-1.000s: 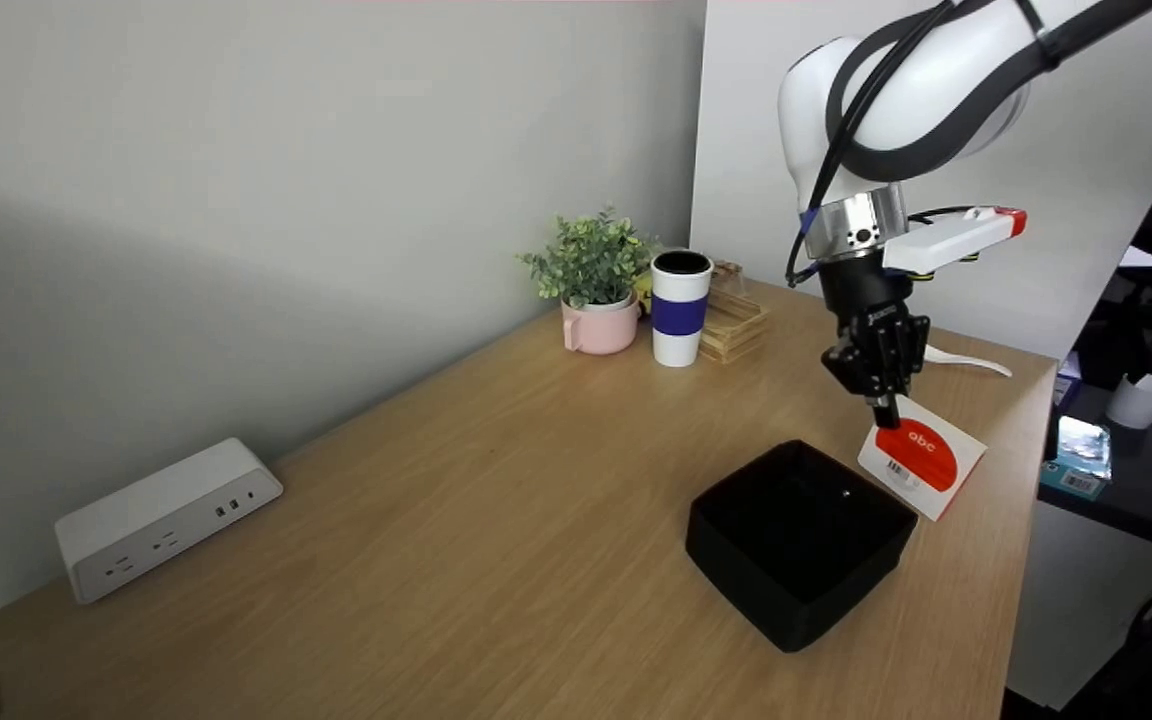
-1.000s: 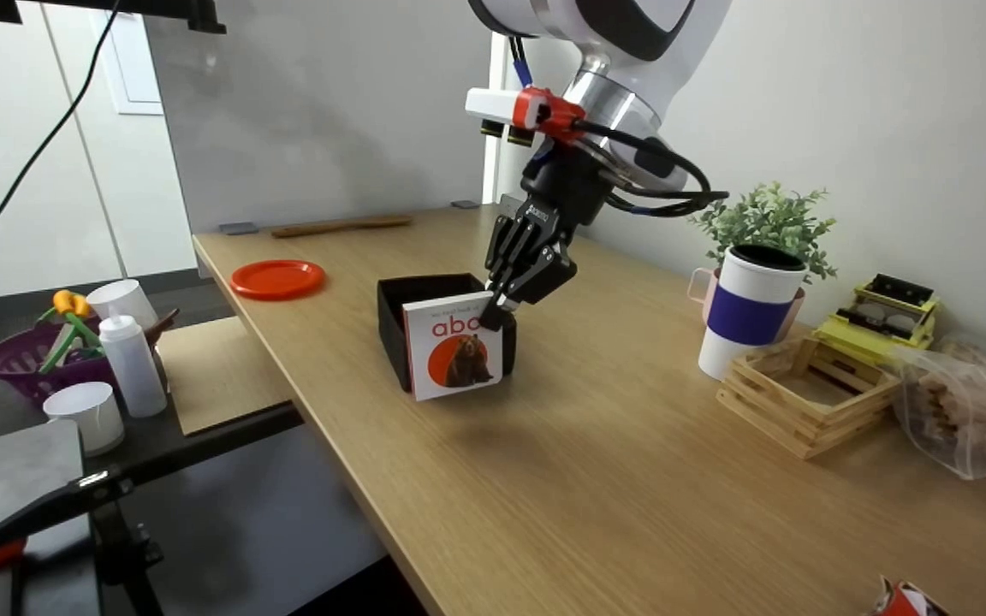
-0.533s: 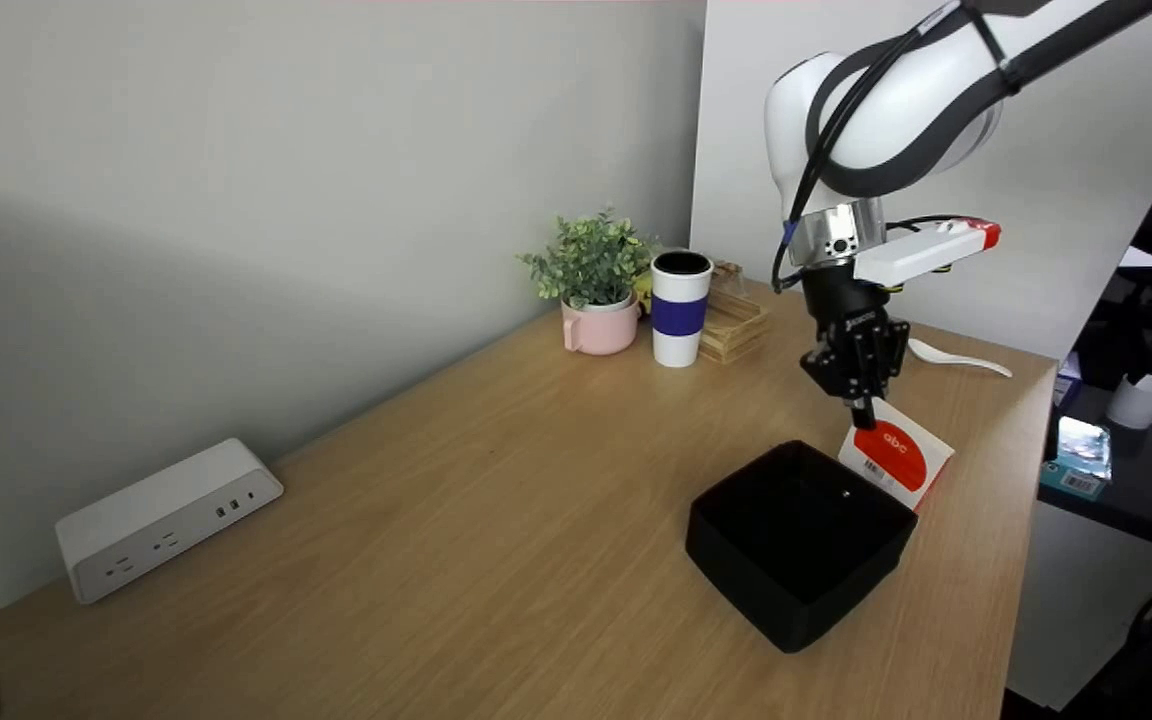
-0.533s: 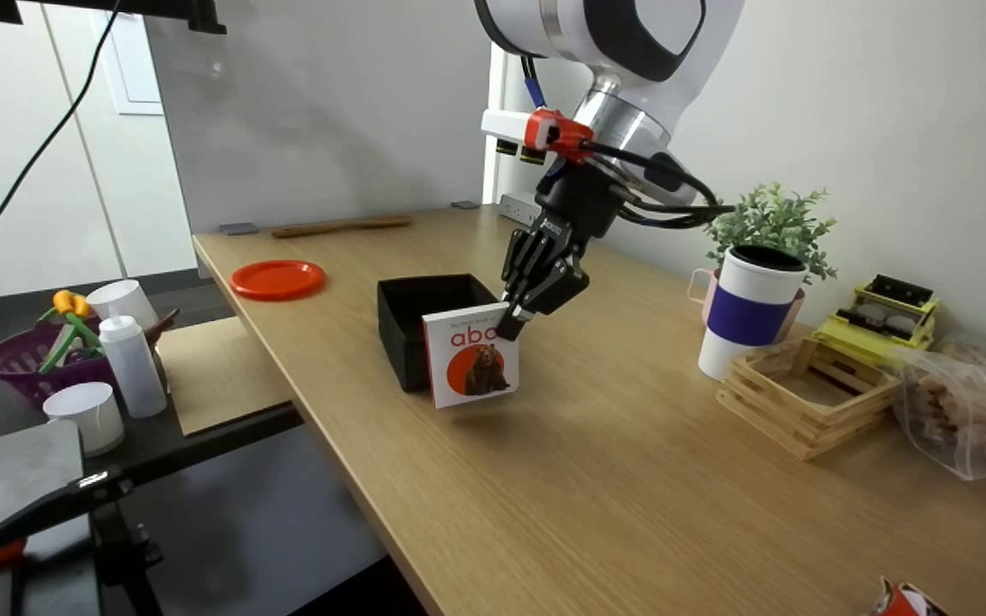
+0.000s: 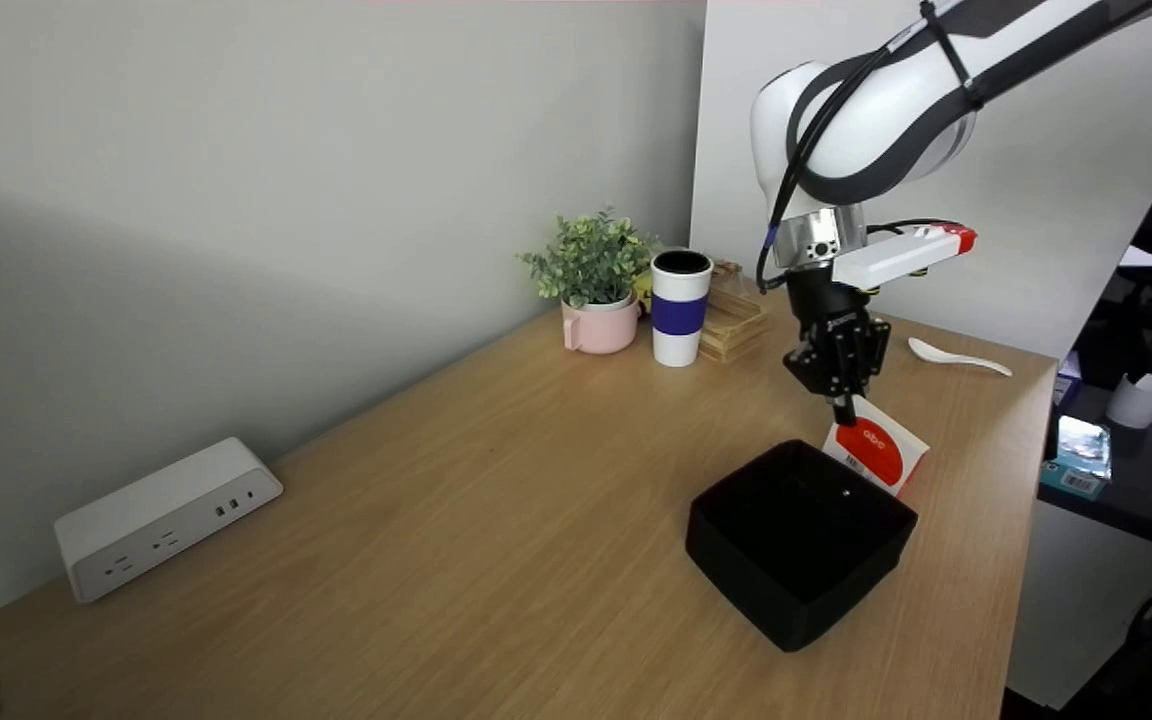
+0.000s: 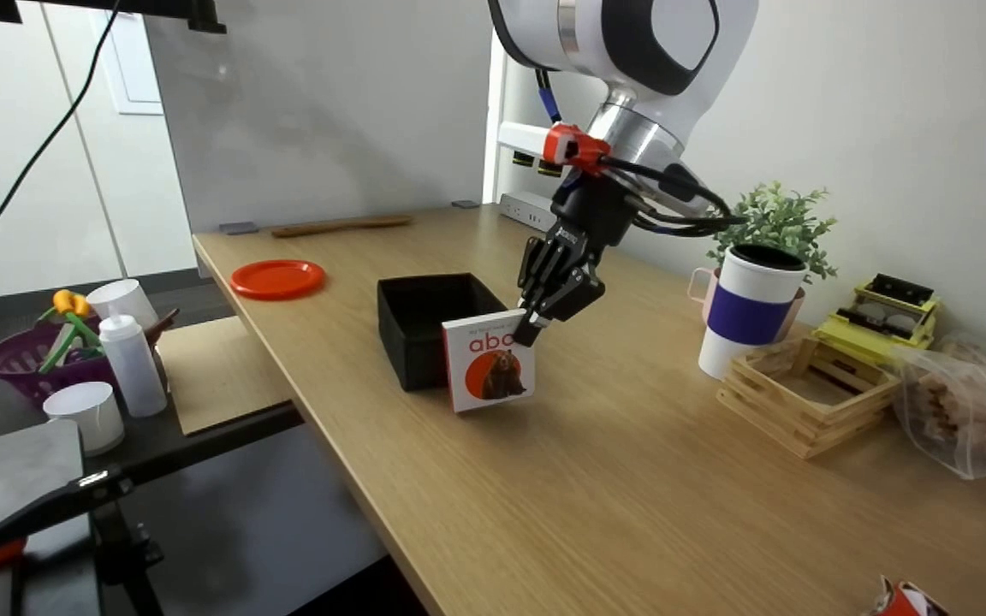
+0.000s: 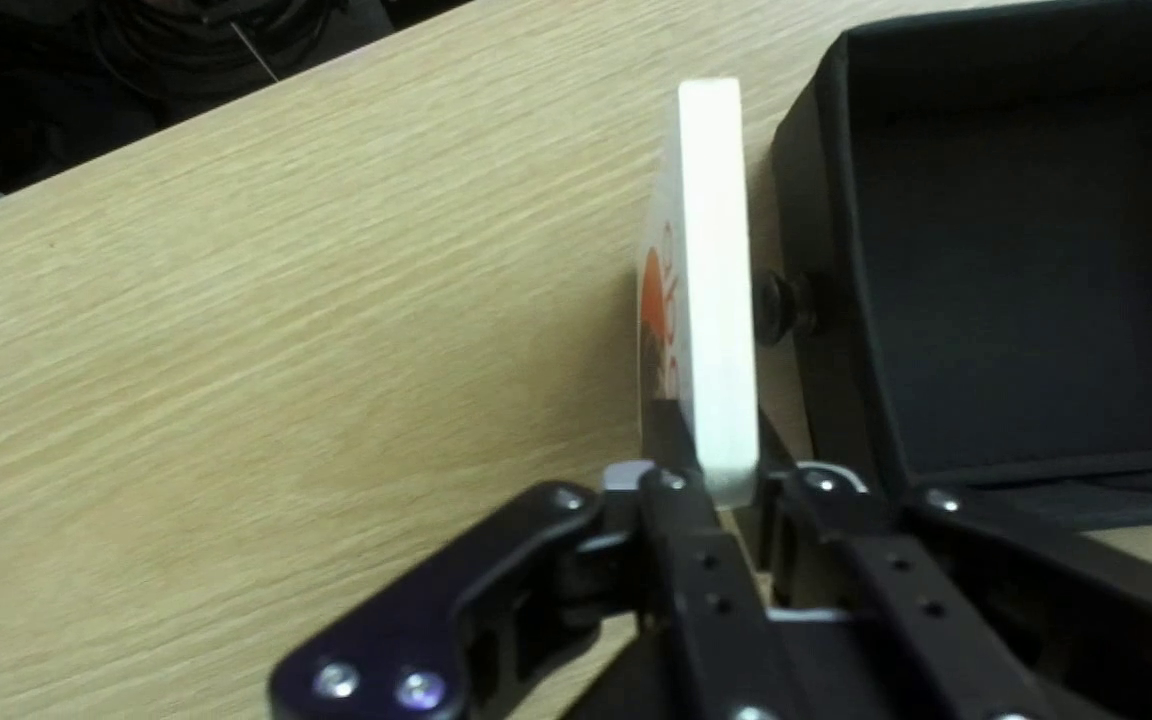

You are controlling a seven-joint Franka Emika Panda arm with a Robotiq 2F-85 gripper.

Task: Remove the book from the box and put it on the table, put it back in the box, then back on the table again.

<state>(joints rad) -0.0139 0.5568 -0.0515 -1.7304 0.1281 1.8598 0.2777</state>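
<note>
Pincer grasping book at top corner; book roughly upright, just beside box; contact with tabletop unclear.

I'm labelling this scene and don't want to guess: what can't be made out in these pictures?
Lower edge of the book: partly hidden behind the black box in an exterior view; whether it meets the table is unclear.
Lettering above "abc": too small to read reliably in an exterior view.
Red-and-white object: cut off by the bottom edge of an exterior view.
Rest of the black box: cut off by the wrist view's right edge.
</note>
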